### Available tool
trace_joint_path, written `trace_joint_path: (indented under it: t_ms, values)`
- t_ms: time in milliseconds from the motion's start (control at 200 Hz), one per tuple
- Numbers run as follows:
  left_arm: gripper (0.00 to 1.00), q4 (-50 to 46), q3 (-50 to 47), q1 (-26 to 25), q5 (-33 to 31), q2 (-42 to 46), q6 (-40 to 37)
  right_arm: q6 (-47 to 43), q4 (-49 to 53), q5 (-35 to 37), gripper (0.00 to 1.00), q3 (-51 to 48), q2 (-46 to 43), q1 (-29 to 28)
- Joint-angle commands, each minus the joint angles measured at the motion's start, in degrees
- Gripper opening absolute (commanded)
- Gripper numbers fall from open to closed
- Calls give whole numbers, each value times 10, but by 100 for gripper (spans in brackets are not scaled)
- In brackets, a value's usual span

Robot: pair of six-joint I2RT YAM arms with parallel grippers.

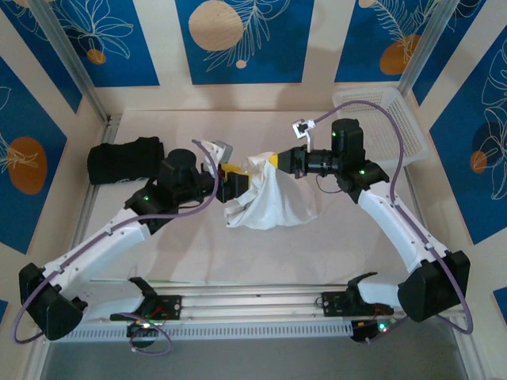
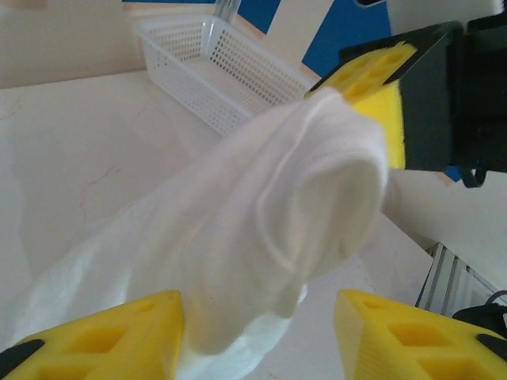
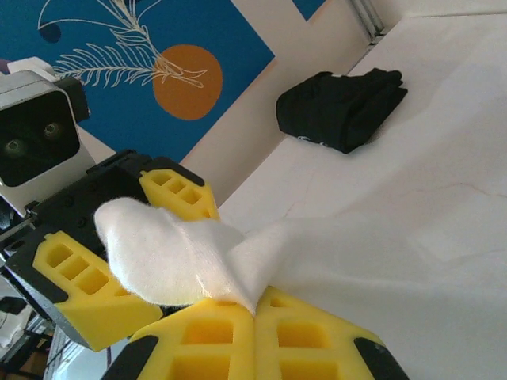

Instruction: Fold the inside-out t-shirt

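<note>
White soft-cloth t-shirt [image 1: 265, 202] hangs pinched in the right gripper [image 3: 253, 305]; the left gripper [image 2: 257, 313], half-parted and empty, should seek a hem.

The light is bright, even and diffuse, falling from overhead. In the top view the arms and the t-shirt [image 1: 269, 198] throw only faint, soft-edged shadows on the pale table [image 1: 341, 249], and the frame posts lean outward at the corners from mild lens distortion. In the left wrist view the left gripper [image 2: 257, 297] has its fingers [image 2: 111, 336] blurred, too close for focus. The cloth between them is nearly blown out, its folds marked by thin grey shading, while the basket [image 2: 202, 71] beyond the fingertips is sharper. In the right wrist view the right gripper [image 3: 255, 305] looks soft, and the black garment [image 3: 341, 107] far beyond its fingers [image 3: 317, 344] holds little detail.
</note>
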State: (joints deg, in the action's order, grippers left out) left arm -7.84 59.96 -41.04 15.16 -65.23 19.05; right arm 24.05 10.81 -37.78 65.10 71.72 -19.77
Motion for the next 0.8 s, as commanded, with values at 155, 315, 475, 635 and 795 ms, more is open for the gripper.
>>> trace_joint_path:
  t_ms: [155, 315, 475, 635, 795]
  values:
    - [40, -3, 63, -4, 40, -59, -40, -69, 87, -78, 0, 46, -4, 2]
    - [1, 25, 68, 10, 116, -54, -5, -144, 204, -2, 0, 77, 7, 24]
    - [0, 31, 58, 12, 213, -43, 24, -90, 199, 150, 12, 85, 16, 28]
    - [0, 15, 58, 14, 202, -38, 31, -109, 203, 154, 24, 90, 13, 7]
    - [0, -1, 61, 16, 173, -44, 28, -141, 208, 173, 30, 43, -54, 2]
